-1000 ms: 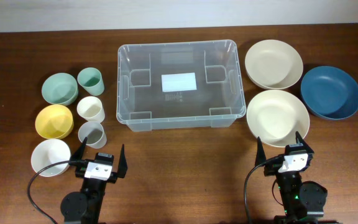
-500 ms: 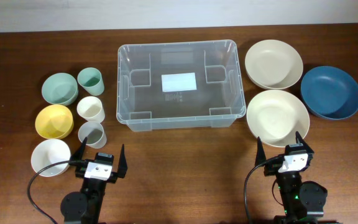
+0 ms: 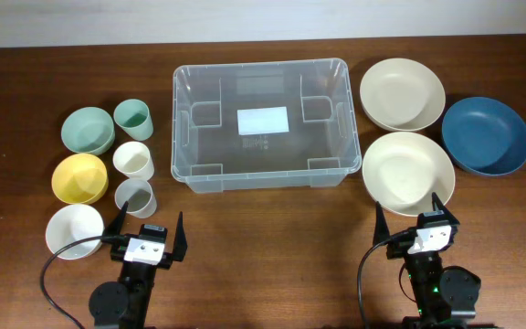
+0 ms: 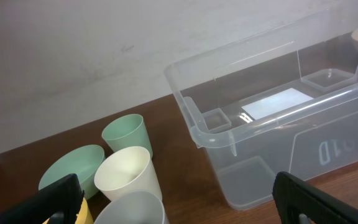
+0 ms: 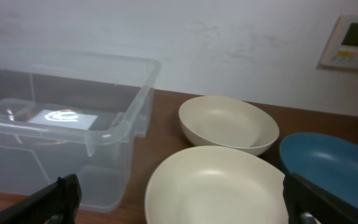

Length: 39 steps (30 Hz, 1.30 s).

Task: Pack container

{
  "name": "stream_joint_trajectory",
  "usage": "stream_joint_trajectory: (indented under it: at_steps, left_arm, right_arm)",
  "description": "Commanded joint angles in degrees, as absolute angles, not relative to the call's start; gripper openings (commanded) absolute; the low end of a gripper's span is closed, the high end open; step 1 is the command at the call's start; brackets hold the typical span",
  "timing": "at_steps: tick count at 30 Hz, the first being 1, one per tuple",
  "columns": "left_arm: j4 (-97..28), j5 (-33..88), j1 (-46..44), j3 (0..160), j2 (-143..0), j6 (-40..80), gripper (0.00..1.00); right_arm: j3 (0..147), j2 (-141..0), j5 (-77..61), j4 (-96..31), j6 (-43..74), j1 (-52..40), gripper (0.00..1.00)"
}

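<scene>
Two grippers, left gripper [image 3: 151,219] and right gripper [image 3: 409,212], are seen nearer than the container [image 3: 263,174], fingers spread, nothing grasped.
The container is set in the middle of the table [image 3: 272,242], white label [image 3: 262,120] on its base. Left of the container, near to far, are lined white bowl [image 3: 74,230], yellow bowl [image 3: 79,178], green bowl [image 3: 88,130], beside them grey cup [image 3: 134,196], white cup [image 3: 133,160], green cup [image 3: 133,119]. Right of the container are placed near cream bowl [image 3: 407,169], far cream bowl [image 3: 402,93], blue bowl [image 3: 486,135].
</scene>
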State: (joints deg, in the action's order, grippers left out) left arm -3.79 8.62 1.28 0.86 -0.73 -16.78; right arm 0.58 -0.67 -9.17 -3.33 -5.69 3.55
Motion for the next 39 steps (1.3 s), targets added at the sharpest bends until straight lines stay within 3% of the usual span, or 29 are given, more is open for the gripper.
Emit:
stream_joint_trajectory:
  at_steps: [1,13,19,26,29,32,35,39]
  left_arm:
    - [-3.86,9.04,1.52,0.51,-0.34,-17.23,1.00]
    - [-3.86,9.04,1.52,0.54,-0.34,-17.23,1.00]
    - [-3.86,9.04,1.52,0.54,-0.34,-17.26,1.00]
    - [-3.86,9.04,1.52,0.51,-0.34,-17.23,1.00]
    - [-3.86,9.04,1.52,0.54,-0.34,-17.26,1.00]
    - [-3.86,9.04,1.52,0.54,-0.34,-17.23,1.00]
    - [-3.86,9.04,1.50,0.54,-0.34,-17.23,1.00]
    - [-3.86,9.04,1.52,0.54,-0.34,-17.23,1.00]
  right_arm:
    - [0.32,-0.21,-11.57,-2.72,-0.23,2.98,0.99]
    - [12.36,-2.46,-5.37,-1.04,3.95,3.07,0.99]
    - [33.98,-17.28,5.72,-23.92,6.55,3.09,0.99]
    - [57.34,-42.00,0.84,-45.65,10.59,3.07,0.99]
    - [61.80,-49.15,-10.24,-48.97,10.57,3.07,0.99]
    - [62.65,-54.83,-9.06,-50.85,10.92,3.09,0.99]
    - [62.65,-59.46,-1.74,-53.19,21.89,5.08,0.99]
    - [62.65,-64.84,-2.55,-53.41,32.42,13.45,0.99]
